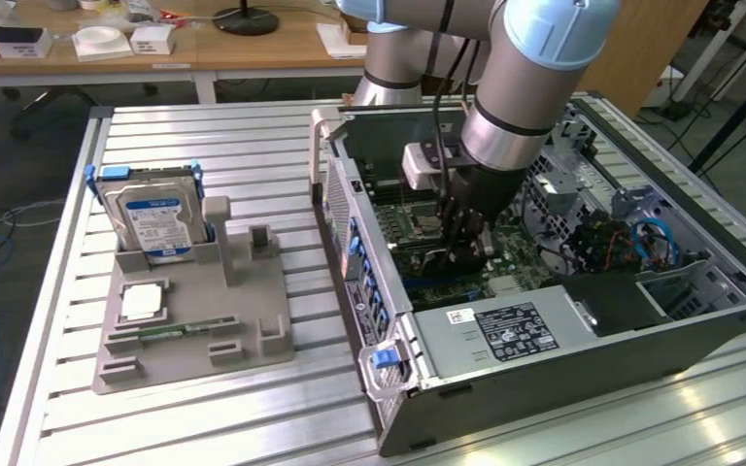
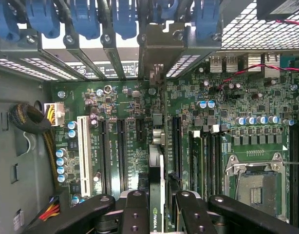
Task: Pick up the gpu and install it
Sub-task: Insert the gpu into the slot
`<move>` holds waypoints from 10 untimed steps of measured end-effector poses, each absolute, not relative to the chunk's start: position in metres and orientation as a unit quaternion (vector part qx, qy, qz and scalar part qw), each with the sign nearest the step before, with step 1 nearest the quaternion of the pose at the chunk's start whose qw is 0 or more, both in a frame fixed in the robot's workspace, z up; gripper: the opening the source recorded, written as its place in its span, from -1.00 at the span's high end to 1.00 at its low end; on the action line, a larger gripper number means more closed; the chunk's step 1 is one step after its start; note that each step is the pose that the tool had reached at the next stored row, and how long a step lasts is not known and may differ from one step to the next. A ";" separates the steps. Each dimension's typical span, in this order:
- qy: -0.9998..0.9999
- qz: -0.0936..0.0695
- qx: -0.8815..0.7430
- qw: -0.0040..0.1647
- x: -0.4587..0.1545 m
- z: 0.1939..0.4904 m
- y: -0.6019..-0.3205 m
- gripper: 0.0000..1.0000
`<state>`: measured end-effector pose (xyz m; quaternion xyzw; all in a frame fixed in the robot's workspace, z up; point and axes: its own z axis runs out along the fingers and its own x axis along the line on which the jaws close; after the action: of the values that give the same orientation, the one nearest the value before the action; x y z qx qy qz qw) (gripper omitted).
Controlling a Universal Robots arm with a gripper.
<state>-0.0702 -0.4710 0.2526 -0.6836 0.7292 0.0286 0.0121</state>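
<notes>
Starting from the exterior view's left, you had the grey holder (image 1: 191, 320) on the slatted table (image 1: 256, 155), with the silver hard drive (image 1: 155, 216) standing upright in its rear slot and a small green memory stick (image 1: 172, 330) lying in a lower one. To the right of that stood the open computer case (image 1: 581, 330), and your arm reached down into it, with the tool (image 1: 457, 254) low over the motherboard (image 1: 412, 233). In the wrist view your tool (image 2: 158, 209) was clamped on the gpu (image 2: 157, 195), its two black fingers (image 2: 135, 212) pressing either face of the thin card, which you held edge-on so that only its narrow edge and a green logo strip showed. The card's long axis ran straight away from the tool toward the rear bracket openings (image 2: 159, 58) with their blue latches (image 2: 122, 19), in line with the expansion slots (image 2: 121, 151) on the board. It hung between two of those slots, close above the board; whether its edge connector had met a slot I couldn't tell. I judged the card lifted and carried over, the seating not yet shown as done.
</notes>
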 end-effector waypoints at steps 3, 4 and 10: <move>0.729 0.029 -0.684 0.012 -0.070 0.259 -0.470 0.48; 0.729 0.029 -0.684 0.012 -0.070 0.259 -0.470 0.48; 0.729 0.029 -0.684 0.012 -0.070 0.259 -0.470 0.48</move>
<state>-0.0702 -0.4702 0.2587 -0.6836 0.7292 0.0287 0.0122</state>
